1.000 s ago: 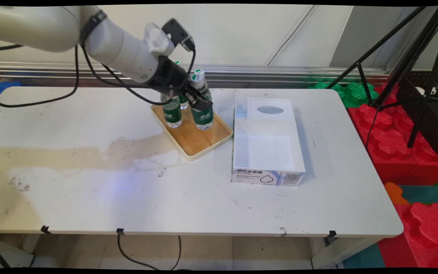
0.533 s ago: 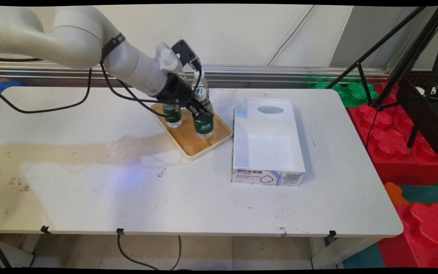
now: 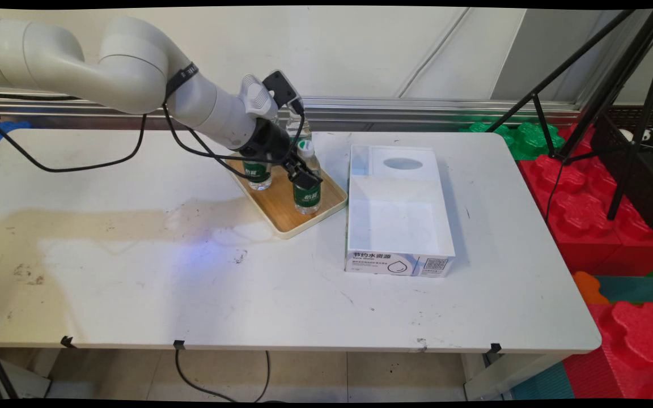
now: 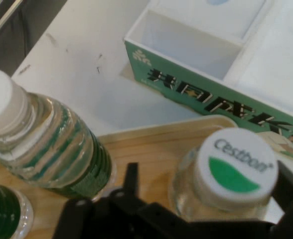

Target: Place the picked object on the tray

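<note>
Though its fingertips are partly cut off, we see the gripper [image 3: 305, 177] open around a water bottle [image 3: 307, 192] on the wooden tray [image 3: 281, 209]. Its cap [image 4: 235, 165] reads "Cestbon" (the label's writing is illegible); the white box [image 3: 398, 218] sits just right.

bottles [image 3: 258, 170] crowd tray [image 3: 326, 205], box [image 3: 397, 209] just right, table [image 3: 134, 272] front open

The hand [image 3: 305, 177] is open around a small clear water bottle [image 3: 306, 192] with a green label and a white cap printed "Cestbon" [image 4: 235, 167], which stands upright on the wooden tray [image 3: 281, 211] near the tray's corner closest to the white box [image 3: 399, 226]. Two more bottles of the same kind [image 3: 258, 173] [image 4: 52, 149] stand upright farther back on the same tray.
</note>
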You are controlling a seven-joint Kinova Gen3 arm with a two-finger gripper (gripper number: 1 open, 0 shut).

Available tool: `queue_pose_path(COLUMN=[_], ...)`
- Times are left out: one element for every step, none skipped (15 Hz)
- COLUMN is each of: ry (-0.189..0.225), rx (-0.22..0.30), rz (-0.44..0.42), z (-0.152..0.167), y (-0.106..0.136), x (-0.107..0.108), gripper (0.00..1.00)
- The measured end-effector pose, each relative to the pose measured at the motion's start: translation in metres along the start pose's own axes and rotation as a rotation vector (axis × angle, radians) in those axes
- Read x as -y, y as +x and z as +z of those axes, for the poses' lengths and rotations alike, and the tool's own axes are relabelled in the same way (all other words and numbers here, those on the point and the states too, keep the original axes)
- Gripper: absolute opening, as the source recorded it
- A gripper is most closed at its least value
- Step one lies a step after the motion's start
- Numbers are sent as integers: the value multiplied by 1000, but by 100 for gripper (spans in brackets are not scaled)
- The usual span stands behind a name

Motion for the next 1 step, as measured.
queue_pose_path(ry=[0], rx=[-2], rz=[4], z=[0], y=[0], x=[1], gripper=[100])
